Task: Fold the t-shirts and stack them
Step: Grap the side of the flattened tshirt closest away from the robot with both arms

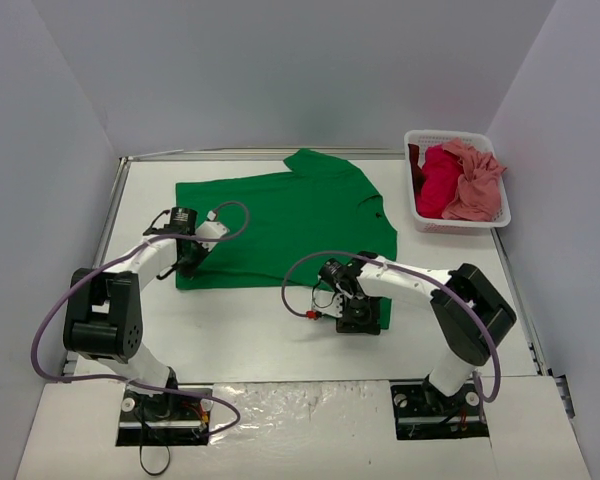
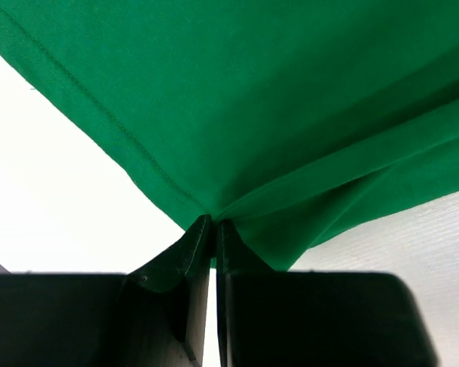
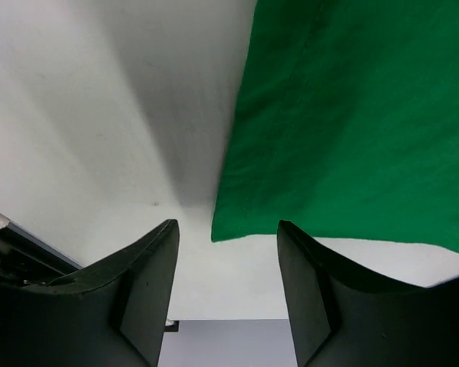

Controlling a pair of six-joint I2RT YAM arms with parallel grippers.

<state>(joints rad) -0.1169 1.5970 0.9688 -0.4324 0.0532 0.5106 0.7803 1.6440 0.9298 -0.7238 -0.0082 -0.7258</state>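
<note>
On table [image 1: 250, 340]: left gripper [image 2: 213, 222] pinches green t-shirt [image 1: 280, 215] corner; right gripper [image 3: 226, 227] half-open at other corner.

Right gripper [image 3: 226, 228] at bottom of view, black fingers [image 3: 148, 277] standing apart, gap between them bare. Green t-shirt [image 3: 352, 122] fills upper right, flat on white table [image 3: 92, 115]. Shirt corner sits just above gap, nearer left fingertip (contact with either finger not discernible). Faint stitched seam runs parallel to shirt's left edge. Soft grey shadow on table alongside that edge, fanning toward top. Dark hardware at lower left edge, blurred, not identifiable.
</note>
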